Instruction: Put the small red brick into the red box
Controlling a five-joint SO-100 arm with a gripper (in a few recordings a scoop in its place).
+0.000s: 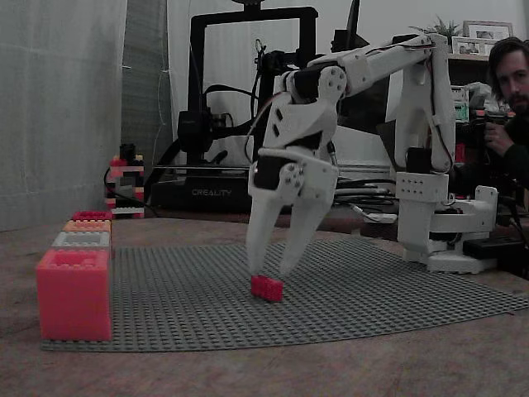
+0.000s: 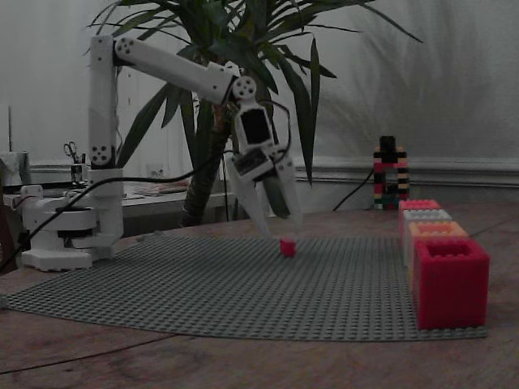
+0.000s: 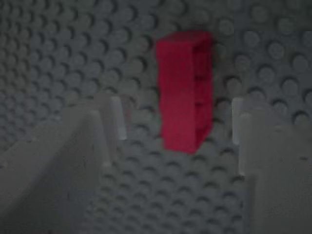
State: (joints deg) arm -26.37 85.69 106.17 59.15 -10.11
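Note:
The small red brick [image 1: 267, 288] [image 2: 287, 247] lies on the grey studded baseplate [image 1: 182, 306]. In the wrist view the brick [image 3: 185, 90] is oblong, and its near end sits between my two white fingers without touching either. My gripper [image 1: 271, 266] [image 2: 280, 232] [image 3: 176, 119] is open, pointing down, with its tips straddling the brick just above the plate. The red box [image 1: 74, 294] [image 2: 450, 279] stands at the plate's near corner, well away from the gripper, with its top open.
Behind the red box runs a row of boxes: grey [image 1: 81, 240], orange [image 1: 87, 225] and another red one [image 1: 91, 215]. A small brick tower [image 2: 390, 174] stands beyond the plate. The arm's base [image 1: 442, 223] sits at the plate's edge, and a person [image 1: 508, 91] sits behind it.

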